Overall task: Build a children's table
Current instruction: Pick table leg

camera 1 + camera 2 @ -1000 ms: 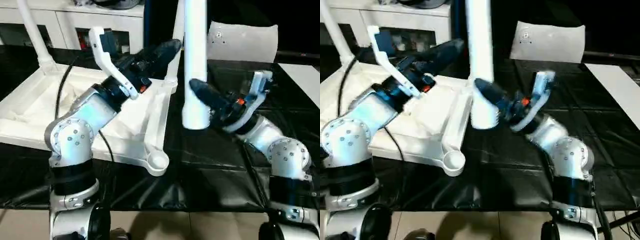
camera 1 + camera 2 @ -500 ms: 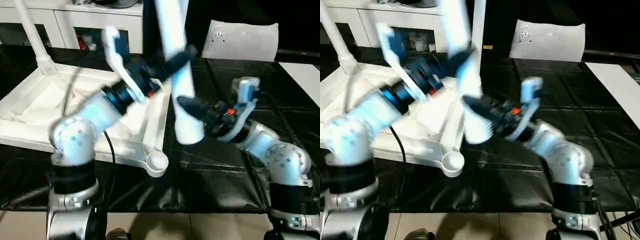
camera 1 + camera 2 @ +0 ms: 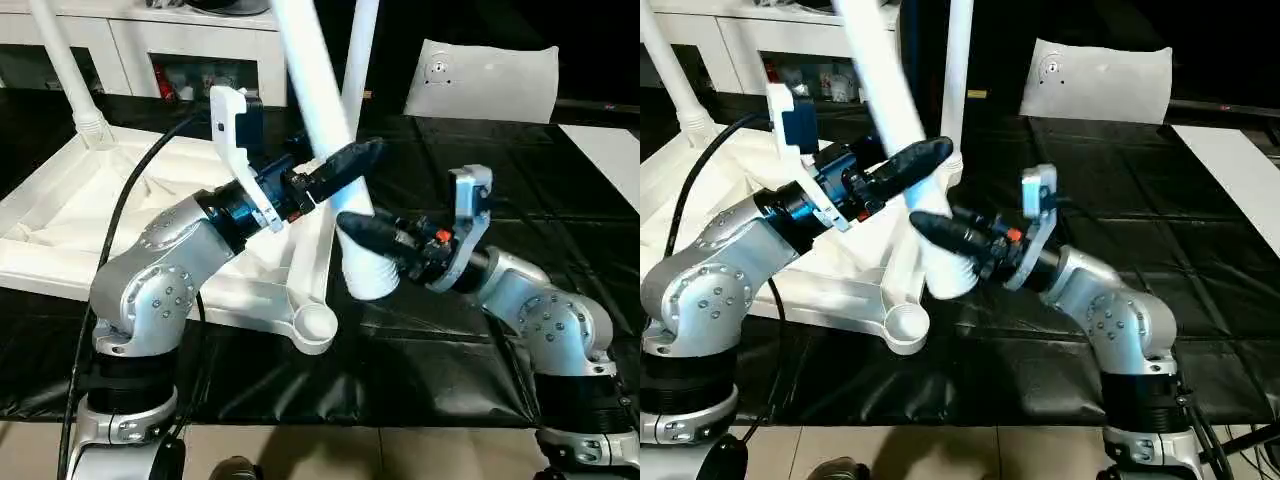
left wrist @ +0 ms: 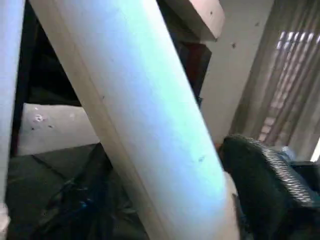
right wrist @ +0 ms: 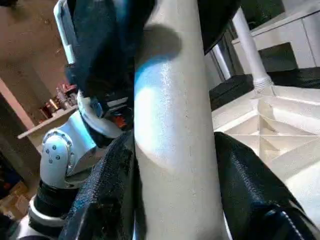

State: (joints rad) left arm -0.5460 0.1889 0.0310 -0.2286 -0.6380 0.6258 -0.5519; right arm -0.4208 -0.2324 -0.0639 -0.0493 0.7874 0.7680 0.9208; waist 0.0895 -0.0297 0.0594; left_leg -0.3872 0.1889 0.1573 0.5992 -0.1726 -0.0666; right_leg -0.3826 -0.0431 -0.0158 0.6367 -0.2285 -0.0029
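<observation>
The white plastic rectangular tabletop (image 3: 150,215) lies upside down on the black worktop (image 3: 440,340), ribs up, two legs already standing in its far sockets. Above its near edge leans a long white tapered tubular leg (image 3: 320,110). The right pincer (image 3: 365,232) clamps its threaded lower end; the left pincer (image 3: 345,165) lies against the shaft just above — whether it grips, I cannot tell. The risk, I'd say: the tilted leg meets the round near-corner socket (image 3: 316,322) crooked and jams.
</observation>
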